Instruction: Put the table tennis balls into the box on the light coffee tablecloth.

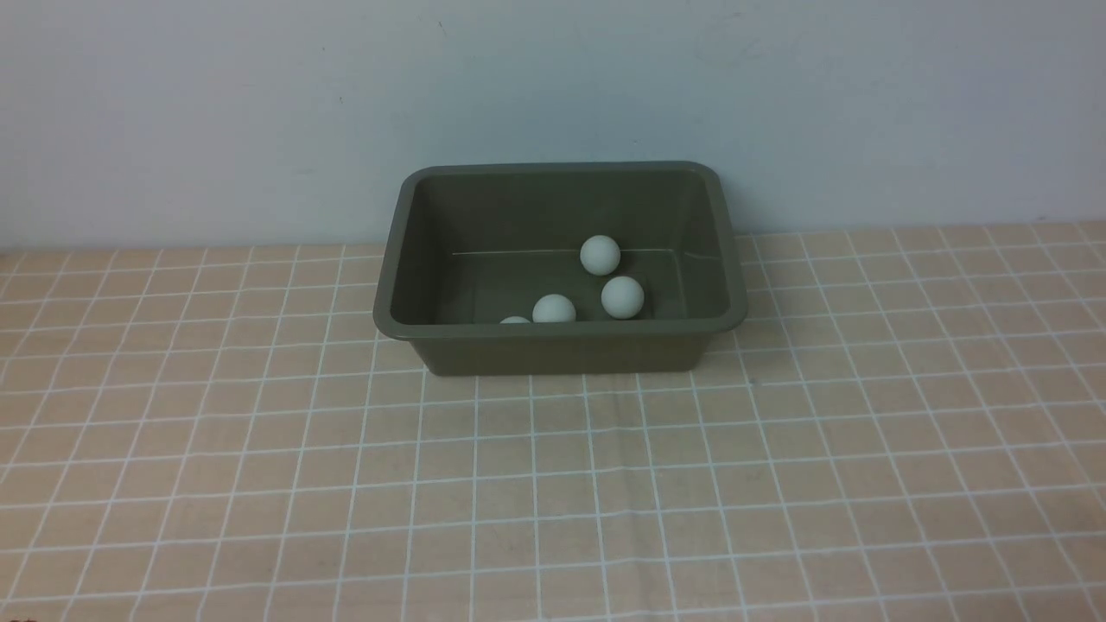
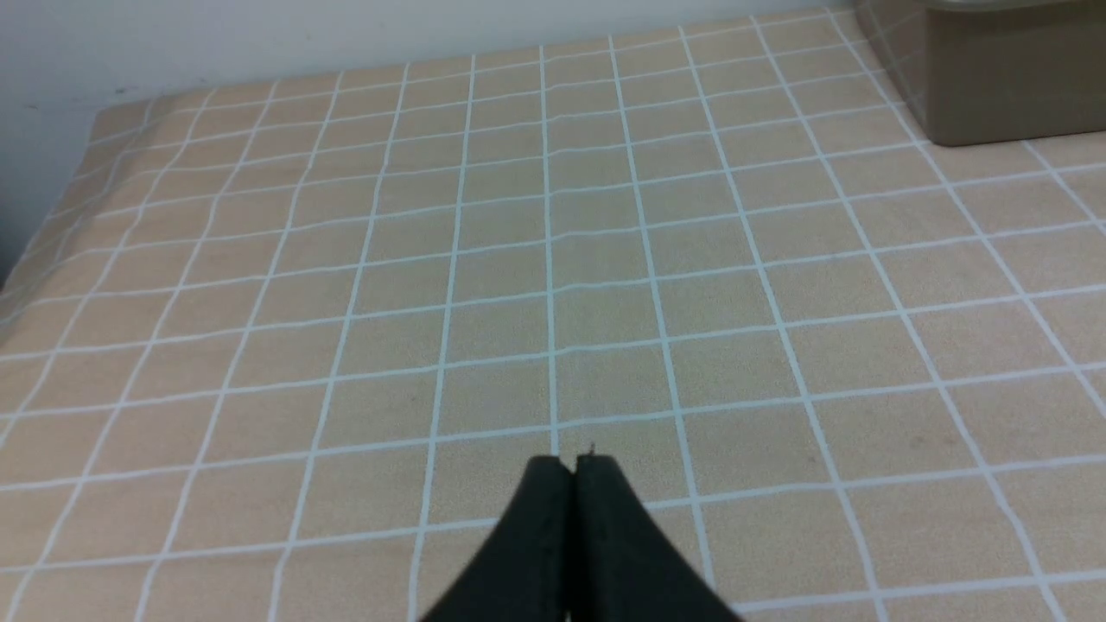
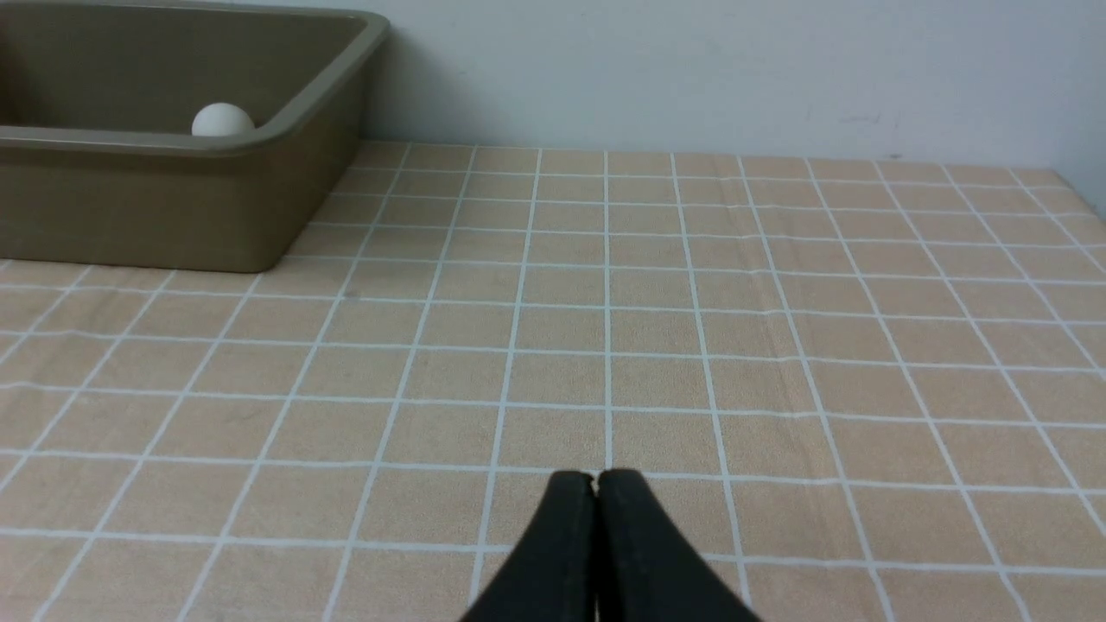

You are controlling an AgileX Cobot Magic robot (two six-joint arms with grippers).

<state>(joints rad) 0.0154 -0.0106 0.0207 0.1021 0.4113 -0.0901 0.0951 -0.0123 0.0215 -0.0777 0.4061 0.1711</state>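
Note:
The dark olive box stands on the light coffee tablecloth near the back wall. Inside it lie several white table tennis balls: one toward the back, one to its right front, one by the front wall, and a sliver of another behind the front rim. In the left wrist view my left gripper is shut and empty over bare cloth, with a corner of the box far off. My right gripper is also shut and empty, with the box and one ball ahead.
A plain pale wall rises right behind the box. The cloth's left edge drops off in the left wrist view. Neither arm shows in the front view.

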